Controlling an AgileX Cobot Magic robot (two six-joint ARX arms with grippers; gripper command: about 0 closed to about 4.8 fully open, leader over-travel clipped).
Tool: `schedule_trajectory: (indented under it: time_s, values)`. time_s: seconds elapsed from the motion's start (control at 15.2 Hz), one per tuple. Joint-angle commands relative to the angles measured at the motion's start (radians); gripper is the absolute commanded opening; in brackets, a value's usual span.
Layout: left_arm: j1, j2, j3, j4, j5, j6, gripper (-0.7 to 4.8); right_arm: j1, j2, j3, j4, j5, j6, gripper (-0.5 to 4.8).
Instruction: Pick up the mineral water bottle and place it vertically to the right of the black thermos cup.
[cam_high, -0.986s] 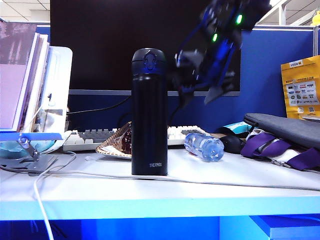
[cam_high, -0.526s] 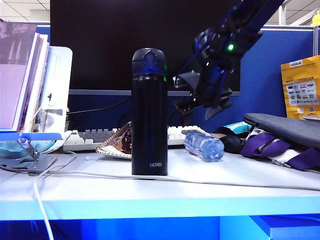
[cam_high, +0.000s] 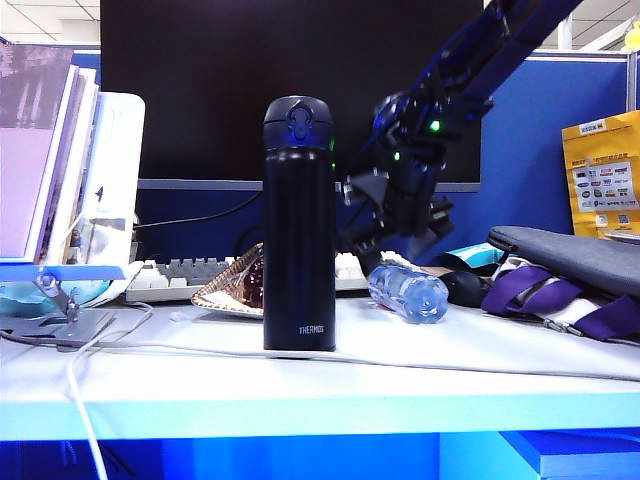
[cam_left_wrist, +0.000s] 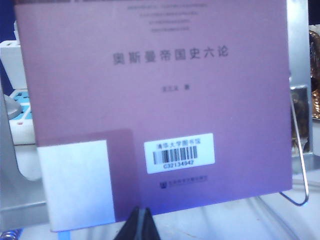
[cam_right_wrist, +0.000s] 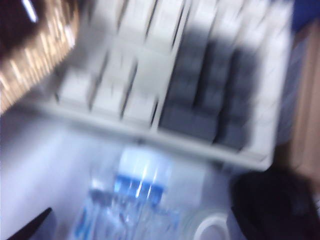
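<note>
I saw right gripper (cam_high: 385, 235) fingers apart, blurred above lying mineral water bottle (cam_high: 407, 292), left gripper (cam_left_wrist: 140, 225) fingers together, mostly cut off, black thermos cup (cam_high: 298, 224) upright on bench (cam_high: 420, 375).

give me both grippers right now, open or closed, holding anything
Left gripper: fingers shut together, holding nothing, facing a book.
Right gripper: open, empty, above the water bottle lying on the desk.
</note>
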Motion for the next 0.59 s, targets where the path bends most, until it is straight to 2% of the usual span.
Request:
schedule_trajectory:
  time_s: [0.07, 0.39, 0.46, 0.53, 0.59]
  values:
    - [0.002, -0.003, 0.000, -0.012, -0.003, 0.000, -0.05, -0.002, 0.005, 0.007, -0.010, 0.046, -0.008, 4.79]
    - [0.002, -0.003, 0.000, -0.012, -0.003, 0.000, -0.05, -0.014, 0.018, 0.007, -0.064, 0.040, -0.007, 4.79]
    - [0.002, -0.003, 0.000, -0.012, -0.003, 0.000, -0.05, -0.018, 0.024, 0.007, -0.067, 0.040, -0.008, 4.56]
    - [0.002, -0.003, 0.000, -0.012, -0.003, 0.000, -0.05, -0.019, 0.024, 0.007, -0.067, 0.040, -0.008, 3.93]
    - [0.002, -0.003, 0.000, -0.012, -0.003, 0.000, -0.05, -0.018, 0.024, 0.010, -0.048, 0.040, -0.008, 3.06]
